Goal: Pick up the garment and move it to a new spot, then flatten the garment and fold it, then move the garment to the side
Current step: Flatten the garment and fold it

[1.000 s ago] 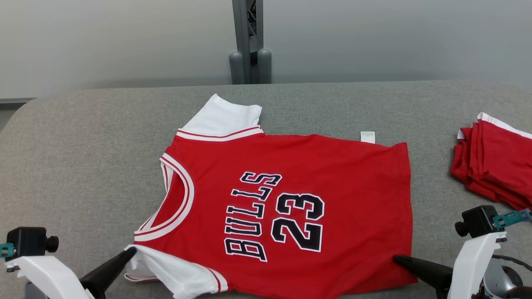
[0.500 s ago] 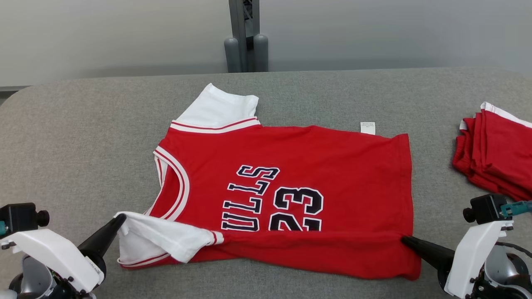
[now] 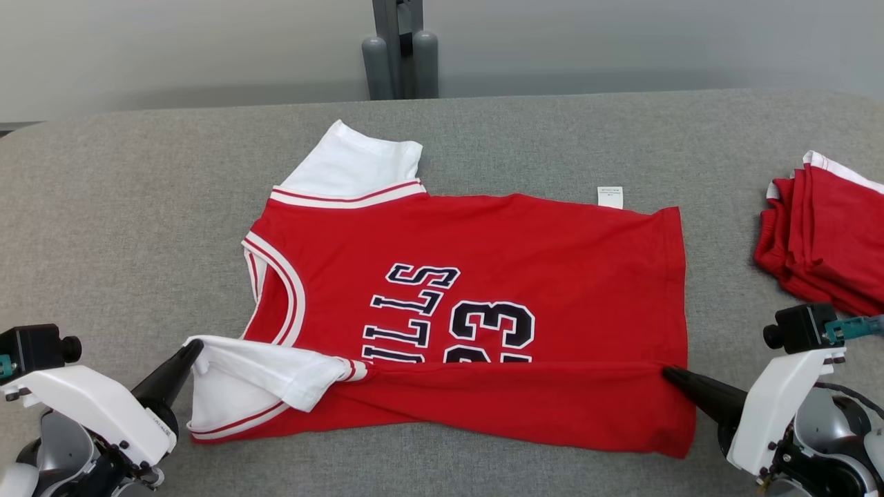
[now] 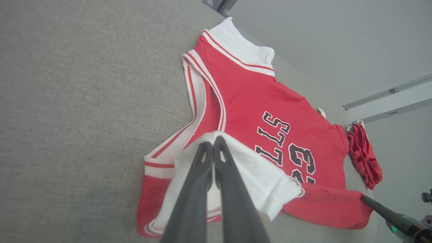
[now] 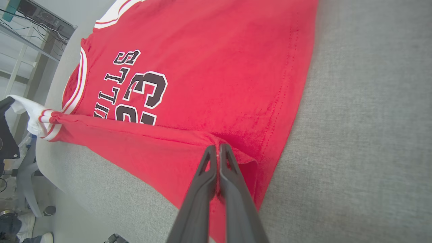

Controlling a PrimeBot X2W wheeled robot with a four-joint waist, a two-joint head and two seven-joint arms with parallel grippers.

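Left gripper (image 3: 195,346) clamps the near sleeve (image 3: 255,373), right gripper (image 3: 668,373) the near hem (image 3: 680,414), so the jersey (image 3: 497,241) lies lengthwise right between them.

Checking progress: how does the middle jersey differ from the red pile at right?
The jersey lies spread out, print showing; the red pile is folded compact. The left claw and right claw pinch the jersey's near edge; nothing touches the pile. Both are red with white trim.
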